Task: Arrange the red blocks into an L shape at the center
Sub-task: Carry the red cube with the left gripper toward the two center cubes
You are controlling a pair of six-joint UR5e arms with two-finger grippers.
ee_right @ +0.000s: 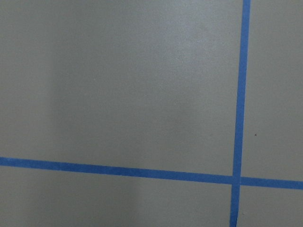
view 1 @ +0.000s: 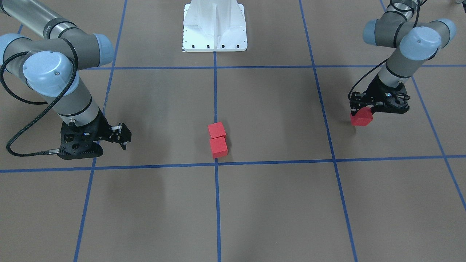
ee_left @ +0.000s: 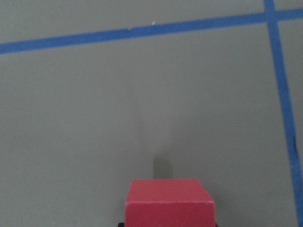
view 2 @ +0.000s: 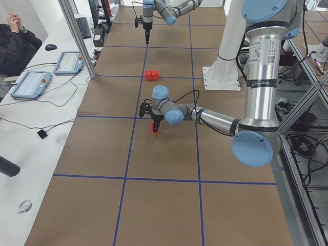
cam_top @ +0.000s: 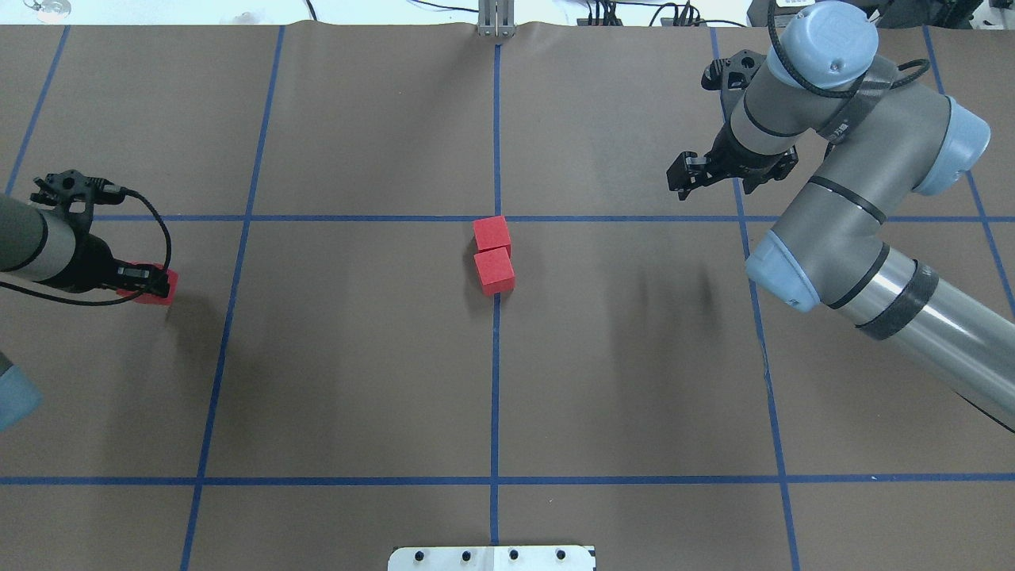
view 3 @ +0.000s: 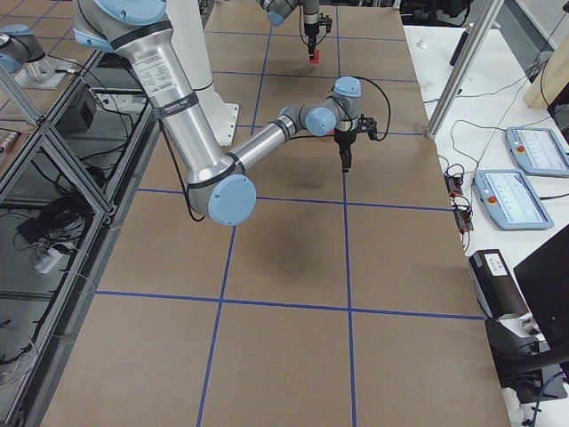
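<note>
Two red blocks [cam_top: 493, 252] lie touching in a short row on the middle blue tape line, just on the robot's side of the center crossing [cam_top: 497, 218]; they also show in the front-facing view [view 1: 217, 139]. My left gripper [cam_top: 141, 279] is far to the left and shut on the third red block [view 1: 361, 117], low over the paper; I cannot tell whether the block touches it. The left wrist view shows this block [ee_left: 169, 202] at its bottom edge. My right gripper [cam_top: 688, 173] hangs empty at the far right, its fingers open.
The white pedestal base [view 1: 214, 27] stands on the middle line at the robot's side. Blue tape lines grid the brown paper [cam_top: 357, 357]. An operator's tablets [view 2: 31, 82] lie on a side table beyond the far edge.
</note>
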